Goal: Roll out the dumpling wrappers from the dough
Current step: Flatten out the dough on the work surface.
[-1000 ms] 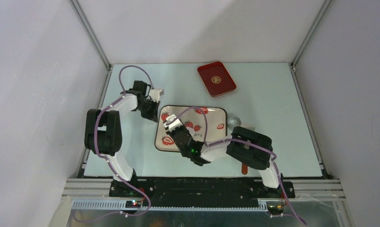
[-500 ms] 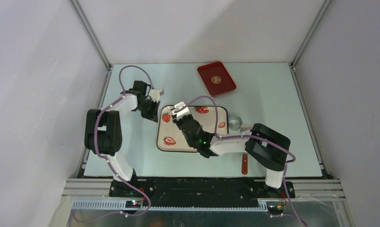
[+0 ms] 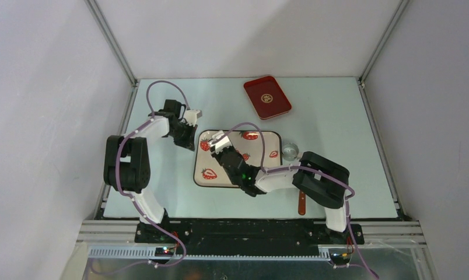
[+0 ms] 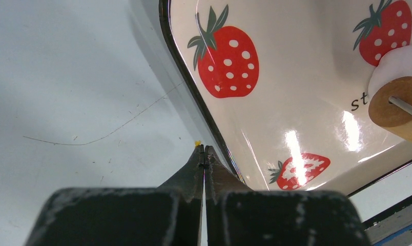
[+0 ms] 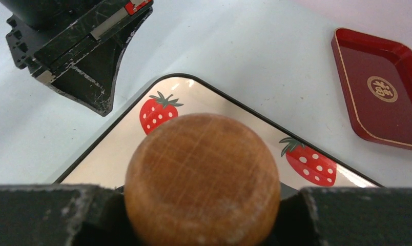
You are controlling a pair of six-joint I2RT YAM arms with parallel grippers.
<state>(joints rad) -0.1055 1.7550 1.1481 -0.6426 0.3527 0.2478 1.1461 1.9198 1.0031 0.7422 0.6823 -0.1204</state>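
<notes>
A white strawberry-print tray (image 3: 268, 143) lies mid-table. My right gripper (image 3: 219, 142) is over its far-left part, shut on a wooden rolling pin (image 5: 202, 177) whose round end fills the right wrist view. The left wrist view shows the pin's end (image 4: 393, 102) resting on a white piece of dough (image 4: 403, 60) on the tray (image 4: 296, 77). My left gripper (image 4: 204, 150) is shut and empty, with its tips on the table against the tray's left rim. This dough is the dumpling wrapper, partly hidden by the pin.
A red tray (image 3: 267, 97) sits at the back of the table, also seen as the red tray (image 5: 383, 97) beyond the pin. A small silvery cup (image 3: 290, 151) stands just right of the strawberry tray. A brown-handled tool (image 3: 302, 203) lies near the front edge.
My right gripper has carried the pin from the tray's near-left part toward its far edge, then back a little. The left gripper stays shut at the tray's corner.
</notes>
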